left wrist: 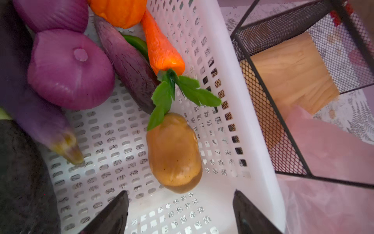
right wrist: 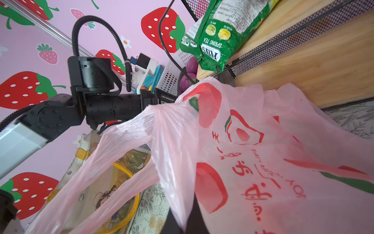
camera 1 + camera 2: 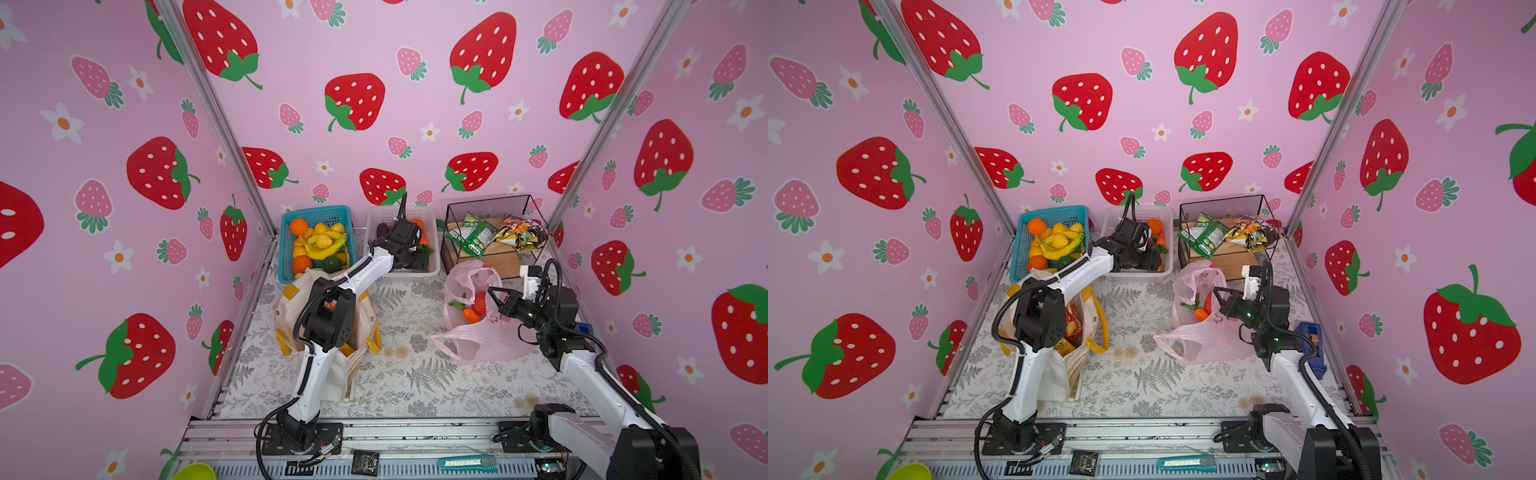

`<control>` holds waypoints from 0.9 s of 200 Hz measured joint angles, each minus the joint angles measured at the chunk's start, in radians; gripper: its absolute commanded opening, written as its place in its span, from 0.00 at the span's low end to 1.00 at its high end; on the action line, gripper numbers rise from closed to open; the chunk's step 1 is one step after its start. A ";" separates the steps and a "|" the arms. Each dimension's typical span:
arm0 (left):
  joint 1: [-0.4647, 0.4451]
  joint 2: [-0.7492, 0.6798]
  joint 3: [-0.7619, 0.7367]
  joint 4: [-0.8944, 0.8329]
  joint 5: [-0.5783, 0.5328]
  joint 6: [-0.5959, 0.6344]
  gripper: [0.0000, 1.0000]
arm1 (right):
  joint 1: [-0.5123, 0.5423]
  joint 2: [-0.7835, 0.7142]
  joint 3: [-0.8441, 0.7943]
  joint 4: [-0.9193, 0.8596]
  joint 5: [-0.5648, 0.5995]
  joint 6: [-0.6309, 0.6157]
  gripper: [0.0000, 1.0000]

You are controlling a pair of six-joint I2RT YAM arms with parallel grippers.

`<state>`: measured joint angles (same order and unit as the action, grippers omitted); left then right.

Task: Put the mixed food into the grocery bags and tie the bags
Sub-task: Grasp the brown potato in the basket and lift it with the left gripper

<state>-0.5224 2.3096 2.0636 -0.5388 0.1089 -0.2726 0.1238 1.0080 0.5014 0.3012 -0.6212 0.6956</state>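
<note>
Reaches far forward with the left arm (image 3: 307,386), elbow raised, forearm sloping ahead, wrist tipped downward. Holds the left gripper (image 1: 180,197) empty, jaws spread wide. Stretches the right arm (image 3: 590,374) low, forward and inward, wrist level. Pinches the pink plastic bag (image 2: 263,152) in the right gripper (image 3: 493,292), jaws closed tight.

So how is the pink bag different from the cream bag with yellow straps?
The pink bag is thin, see-through plastic and lies slumped on the table; the cream bag is cloth and stands upright. The right gripper pinches the pink bag's edge; nothing grips the cream bag. The pink bag holds a carrot; the cream bag holds snack packets. Both are open on top with food inside.
</note>
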 measured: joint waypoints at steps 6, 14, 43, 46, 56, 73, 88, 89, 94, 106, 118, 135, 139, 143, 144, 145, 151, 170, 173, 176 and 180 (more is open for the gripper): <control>0.000 0.024 0.035 -0.017 0.003 0.003 0.82 | 0.000 0.000 -0.001 0.002 -0.001 0.001 0.00; 0.000 0.055 0.083 -0.042 0.006 0.007 0.82 | 0.000 0.000 -0.002 0.005 -0.004 0.003 0.00; 0.000 0.132 0.191 -0.127 0.008 0.016 0.82 | 0.000 0.000 -0.002 0.011 -0.008 0.007 0.00; 0.000 0.147 0.214 -0.131 0.008 0.017 0.82 | 0.000 0.000 -0.002 0.012 -0.008 0.007 0.00; 0.000 0.190 0.277 -0.144 0.013 0.018 0.82 | 0.000 0.000 -0.002 0.013 -0.008 0.008 0.00; 0.000 0.247 0.357 -0.170 0.030 0.017 0.81 | 0.000 0.002 -0.008 0.023 -0.009 0.011 0.00; 0.001 0.283 0.402 -0.187 0.042 0.015 0.81 | -0.001 0.005 -0.019 0.037 -0.012 0.015 0.00; 0.001 0.285 0.404 -0.188 0.042 0.015 0.81 | -0.001 0.005 -0.020 0.038 -0.012 0.015 0.00; 0.001 0.293 0.412 -0.193 0.045 0.015 0.81 | -0.001 0.007 -0.024 0.040 -0.013 0.016 0.00; 0.001 0.307 0.428 -0.204 0.048 0.016 0.79 | -0.001 0.008 -0.031 0.042 -0.013 0.016 0.00; 0.001 0.319 0.440 -0.219 0.048 0.020 0.77 | -0.001 0.009 -0.034 0.042 -0.013 0.017 0.00; 0.001 0.328 0.447 -0.239 0.046 0.034 0.73 | -0.001 0.010 -0.034 0.044 -0.013 0.017 0.00; 0.001 0.330 0.451 -0.245 0.045 0.038 0.72 | -0.001 0.011 -0.034 0.045 -0.013 0.017 0.00; 0.001 0.332 0.453 -0.249 0.043 0.041 0.71 | -0.001 0.012 -0.034 0.046 -0.013 0.017 0.00; 0.001 0.332 0.453 -0.250 0.043 0.042 0.70 | -0.001 0.012 -0.034 0.047 -0.013 0.017 0.00; 0.001 0.332 0.454 -0.251 0.043 0.043 0.70 | -0.001 0.013 -0.034 0.047 -0.013 0.017 0.00; 0.001 0.333 0.455 -0.258 0.041 0.049 0.68 | -0.001 0.014 -0.034 0.050 -0.013 0.017 0.00; 0.001 0.333 0.463 -0.281 0.040 0.067 0.58 | -0.001 0.023 -0.034 0.059 -0.013 0.018 0.00; 0.001 0.333 0.464 -0.284 0.040 0.071 0.56 | -0.001 0.024 -0.035 0.060 -0.014 0.018 0.00; 0.001 0.333 0.466 -0.286 0.040 0.068 0.55 | -0.001 0.026 -0.035 0.062 -0.014 0.019 0.00; 0.001 0.333 0.468 -0.289 0.040 0.072 0.54 | -0.001 0.027 -0.036 0.063 -0.014 0.019 0.00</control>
<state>-0.5217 2.6427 2.5317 -0.8276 0.1493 -0.2001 0.1230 1.0355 0.4656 0.3645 -0.6357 0.7151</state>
